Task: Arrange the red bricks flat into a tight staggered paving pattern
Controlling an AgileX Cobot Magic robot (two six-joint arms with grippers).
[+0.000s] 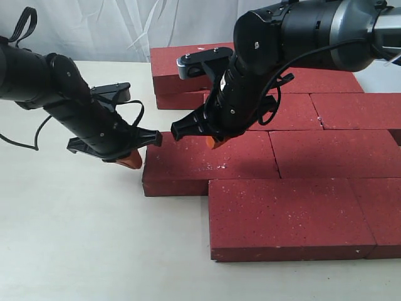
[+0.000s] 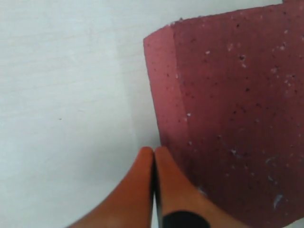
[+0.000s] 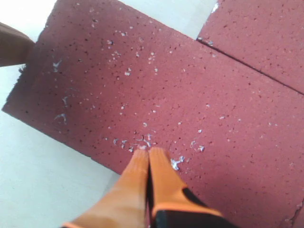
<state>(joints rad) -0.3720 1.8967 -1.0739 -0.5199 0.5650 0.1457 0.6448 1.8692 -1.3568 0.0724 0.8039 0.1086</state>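
Several red bricks lie flat in staggered rows on the white table. The leftmost brick of the middle row juts out to the left of the front brick. My left gripper is shut and empty, with its orange tips at that brick's left end, low beside the end face. My right gripper is also shut and holds nothing, its tips hovering over the same brick's top near its far edge. The neighbouring brick sits close, with a thin seam between them.
Two more bricks are stacked at the back, behind the right arm. Other laid bricks fill the right side out to the frame edge. Bare white table spreads to the left and front.
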